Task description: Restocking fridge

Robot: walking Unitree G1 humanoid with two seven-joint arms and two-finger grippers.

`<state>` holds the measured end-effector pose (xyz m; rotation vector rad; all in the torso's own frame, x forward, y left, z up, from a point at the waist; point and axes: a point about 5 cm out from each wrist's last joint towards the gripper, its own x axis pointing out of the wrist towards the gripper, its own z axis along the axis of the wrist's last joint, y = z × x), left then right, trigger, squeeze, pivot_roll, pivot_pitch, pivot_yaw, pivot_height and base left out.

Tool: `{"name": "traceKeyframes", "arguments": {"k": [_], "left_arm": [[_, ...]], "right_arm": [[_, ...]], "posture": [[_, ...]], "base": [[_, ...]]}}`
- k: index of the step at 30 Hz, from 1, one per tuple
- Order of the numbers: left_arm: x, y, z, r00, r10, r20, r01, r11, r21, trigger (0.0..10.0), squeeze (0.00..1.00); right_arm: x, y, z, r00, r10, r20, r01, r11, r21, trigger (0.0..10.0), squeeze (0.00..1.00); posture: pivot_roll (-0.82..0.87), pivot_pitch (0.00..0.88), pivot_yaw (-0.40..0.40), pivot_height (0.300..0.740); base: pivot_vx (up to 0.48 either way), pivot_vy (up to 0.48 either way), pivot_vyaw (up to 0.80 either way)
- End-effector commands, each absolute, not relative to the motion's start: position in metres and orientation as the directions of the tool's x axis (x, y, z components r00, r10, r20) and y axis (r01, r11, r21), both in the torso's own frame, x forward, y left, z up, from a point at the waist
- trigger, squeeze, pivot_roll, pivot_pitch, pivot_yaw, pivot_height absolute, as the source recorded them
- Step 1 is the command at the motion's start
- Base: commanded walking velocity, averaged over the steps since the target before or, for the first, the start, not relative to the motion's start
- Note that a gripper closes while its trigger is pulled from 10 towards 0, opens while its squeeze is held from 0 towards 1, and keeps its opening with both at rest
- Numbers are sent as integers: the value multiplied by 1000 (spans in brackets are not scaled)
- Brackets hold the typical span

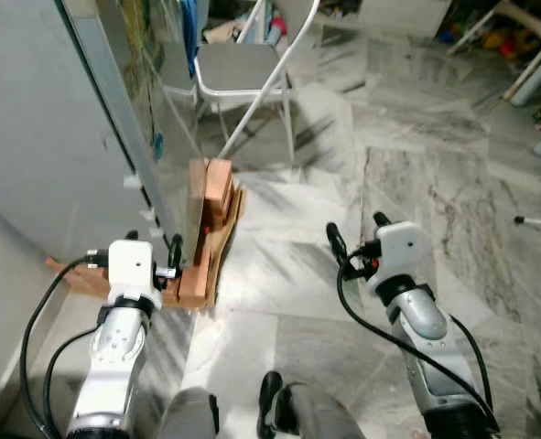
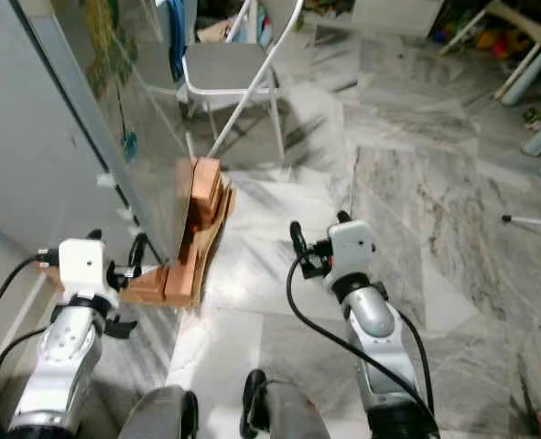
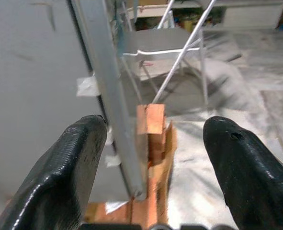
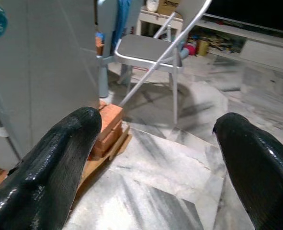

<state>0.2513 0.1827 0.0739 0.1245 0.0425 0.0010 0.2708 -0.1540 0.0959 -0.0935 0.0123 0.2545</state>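
Where bricks (image 1: 211,212) stand, open left tool (image 3: 151,158).

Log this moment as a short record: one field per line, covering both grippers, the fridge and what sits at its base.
left gripper: open, fingers short of the fridge door's edge, low down
right gripper: open, holding nothing, above the marble floor
fridge door: grey, with a shiny face
bricks: stacked on the floor at the fridge's lower corner
folding chair: grey seat, standing beyond the bricks
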Motion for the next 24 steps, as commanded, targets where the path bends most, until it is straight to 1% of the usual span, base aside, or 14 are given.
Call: {"name": "traceKeyframes", "arguments": {"k": [1,5,8,24], "left_arm": [[250,186,73,999,15,-44,-9,991,133,10000,0],[251,188,75,999,11,-30,-7,991,132,10000,0],[251,189,77,1000,5,-21,-2,991,134,10000,0],[251,190,75,1000,-7,-22,10,991,134,10000,0]], "right_arm": [[270,-156,97,969,246,-22,-247,965,-93,10000,0],[271,-156,97,969,245,-18,-246,965,-92,10000,0],[271,-156,97,970,243,-12,-243,966,-91,10000,0],[272,-156,97,973,231,-6,-231,968,-94,10000,0]], "posture": [[90,144,-33,740],[91,144,-32,740],[92,143,-31,740],[94,142,-32,740]], "base": [[0,0,0],[0,0,0],[314,0,0],[477,0,0]]}}
